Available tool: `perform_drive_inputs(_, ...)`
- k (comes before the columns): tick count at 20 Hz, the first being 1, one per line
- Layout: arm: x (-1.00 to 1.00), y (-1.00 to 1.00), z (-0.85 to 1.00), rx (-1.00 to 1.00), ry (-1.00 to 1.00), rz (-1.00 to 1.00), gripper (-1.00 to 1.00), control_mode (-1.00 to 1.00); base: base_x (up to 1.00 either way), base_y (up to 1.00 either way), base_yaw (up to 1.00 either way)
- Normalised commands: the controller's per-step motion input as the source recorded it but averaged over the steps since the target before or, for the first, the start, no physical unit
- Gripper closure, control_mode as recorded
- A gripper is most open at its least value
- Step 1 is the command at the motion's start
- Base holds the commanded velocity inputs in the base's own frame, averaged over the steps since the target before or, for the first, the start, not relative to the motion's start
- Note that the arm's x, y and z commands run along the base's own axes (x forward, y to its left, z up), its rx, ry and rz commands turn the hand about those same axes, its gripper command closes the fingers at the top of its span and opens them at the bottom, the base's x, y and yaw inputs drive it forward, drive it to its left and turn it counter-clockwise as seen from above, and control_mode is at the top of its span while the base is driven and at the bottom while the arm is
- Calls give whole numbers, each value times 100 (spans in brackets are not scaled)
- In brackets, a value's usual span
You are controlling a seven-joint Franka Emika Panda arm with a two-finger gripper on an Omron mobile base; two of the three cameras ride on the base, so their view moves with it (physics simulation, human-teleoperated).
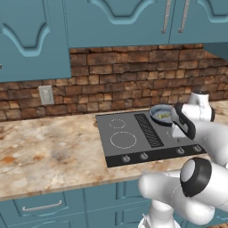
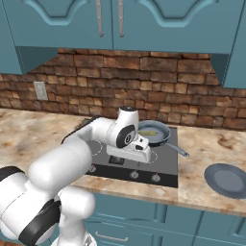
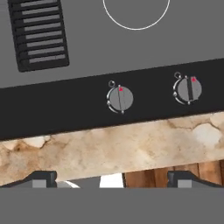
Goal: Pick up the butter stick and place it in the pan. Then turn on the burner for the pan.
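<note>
Marble-patterned counter under teal cabinets and a brick wall carries the black cooktop. At the hand view's bottom, the gripper has its jaws spread wide above two knobs. Upper right of the cooktop, the butter stick lies inside the pan.

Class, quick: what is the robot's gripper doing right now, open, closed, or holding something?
Gripper: open, jaws wide apart, holding nothing, above the stove knobs.

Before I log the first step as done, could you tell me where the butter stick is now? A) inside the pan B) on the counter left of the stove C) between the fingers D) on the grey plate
A: the butter stick lies as a pale yellow block inside the pan on the stove's back burner.
</note>
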Motion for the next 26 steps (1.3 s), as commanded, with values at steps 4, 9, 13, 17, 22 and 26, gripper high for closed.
perform_drive_inputs(4,0,-1,-28,0,0,24,-100,-100,0,0,0)
perform_drive_inputs(9,1,-9,-32,0,0,23,-100,-100,0,0,0)
perform_drive_inputs(13,16,-10,-27,0,0,18,-100,-100,0,0,0)
perform_drive_inputs(17,33,0,-22,0,0,14,-100,-100,0,0,0)
perform_drive_inputs(22,20,0,-17,0,0,6,-100,-100,0,0,0)
perform_drive_inputs(26,11,0,-15,0,0,0,-100,-100,0,0,0)
